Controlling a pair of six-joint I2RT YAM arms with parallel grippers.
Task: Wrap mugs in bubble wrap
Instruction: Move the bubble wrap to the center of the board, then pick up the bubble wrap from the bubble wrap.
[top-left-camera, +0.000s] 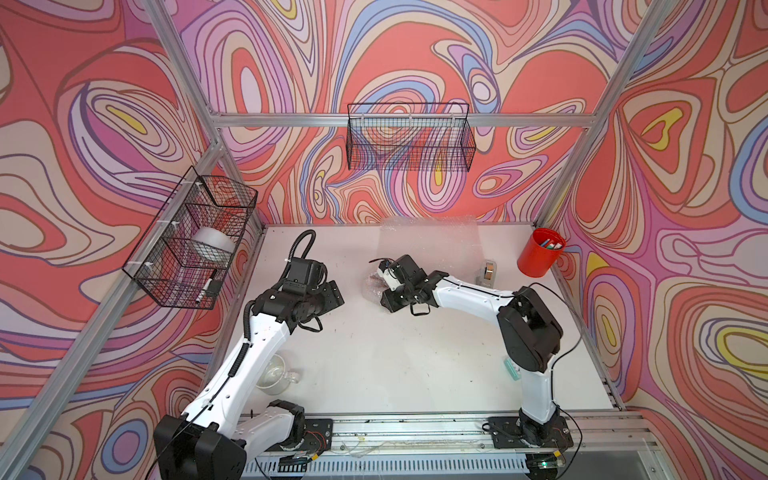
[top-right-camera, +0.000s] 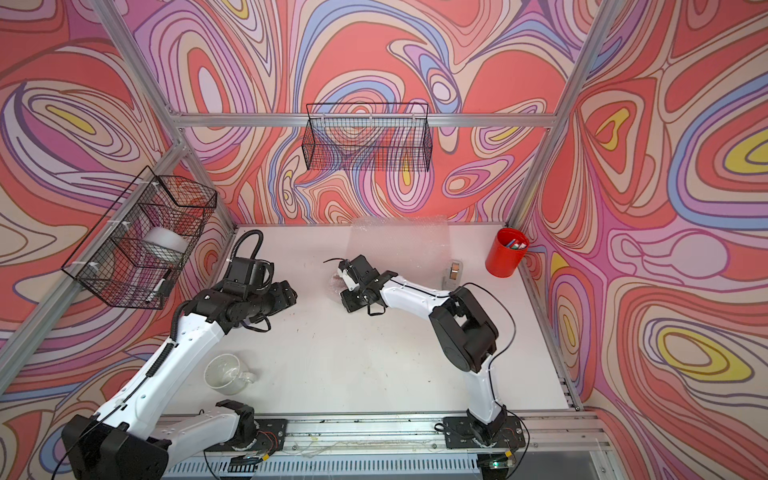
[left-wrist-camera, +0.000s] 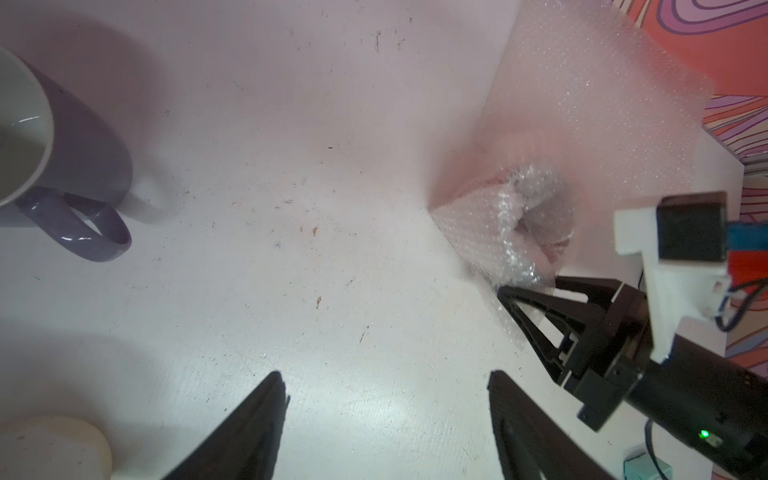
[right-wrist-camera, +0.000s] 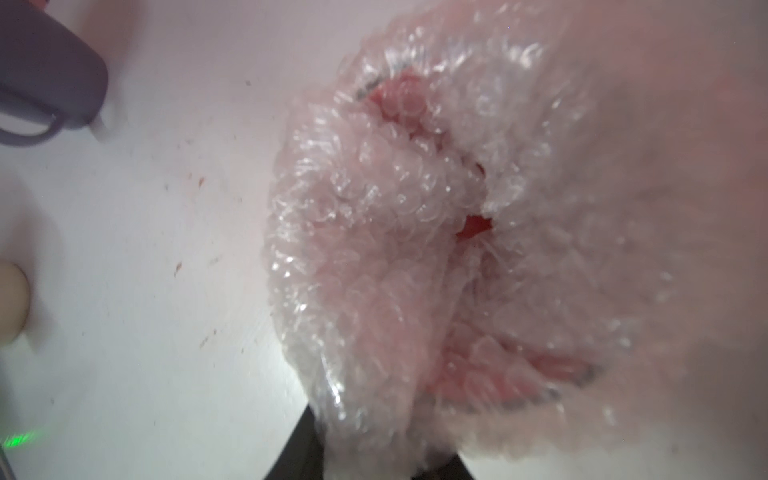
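A red mug (right-wrist-camera: 473, 226) lies bundled in bubble wrap (right-wrist-camera: 374, 249) at mid-table, and only slivers of red show through. My right gripper (right-wrist-camera: 374, 455) is shut on the bundle's near edge, with wrap filling the gap between its fingers. Both top views show this bundle (top-left-camera: 371, 286) (top-right-camera: 334, 284) at the right gripper (top-left-camera: 385, 300). A flat bubble wrap sheet (top-left-camera: 428, 239) lies behind it. My left gripper (left-wrist-camera: 384, 382) hangs open over bare table, left of the bundle (left-wrist-camera: 511, 224). A pale handled mug (top-left-camera: 275, 374) stands front left; in the left wrist view another mug, grey-lilac, stands farther back.
A red pen cup (top-left-camera: 540, 251) stands at the back right, with a tape dispenser (top-left-camera: 488, 272) near it. A teal item (top-left-camera: 512, 370) lies by the right arm. Wire baskets hang on the left wall (top-left-camera: 191, 237) and the back wall (top-left-camera: 409, 137).
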